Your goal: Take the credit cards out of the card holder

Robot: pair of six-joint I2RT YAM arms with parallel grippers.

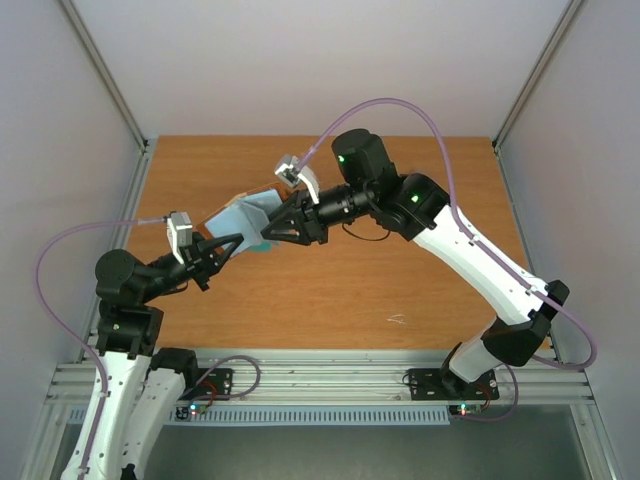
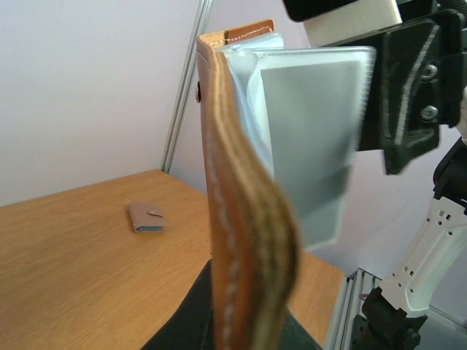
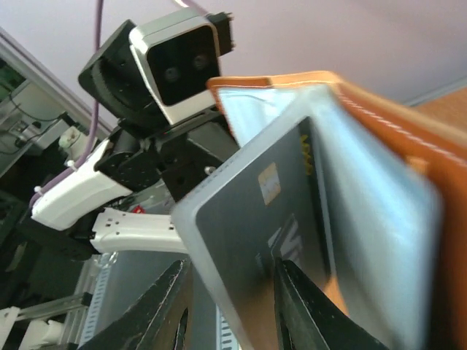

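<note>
My left gripper [image 1: 222,245] [image 2: 244,337] is shut on the lower edge of the card holder [image 1: 243,213] [image 2: 237,219] and holds it upright above the table. The holder is tan-orange leather with clear, pale plastic sleeves fanned open. A black card with a chip and white markings [image 3: 255,219] juts from the sleeves of the holder [image 3: 408,146] in the right wrist view. My right gripper [image 1: 273,229] [image 3: 233,313] is open, with one finger on each side of that card. The right finger [image 3: 303,310] touches its face. A teal-green bit [image 1: 262,246] shows just under the holder.
A small taupe wallet with a snap tab [image 2: 147,218] lies shut on the wooden table [image 1: 400,280], far from the grippers. Grey walls and metal corner posts [image 1: 110,75] enclose the table. The two arms meet over the table's back left.
</note>
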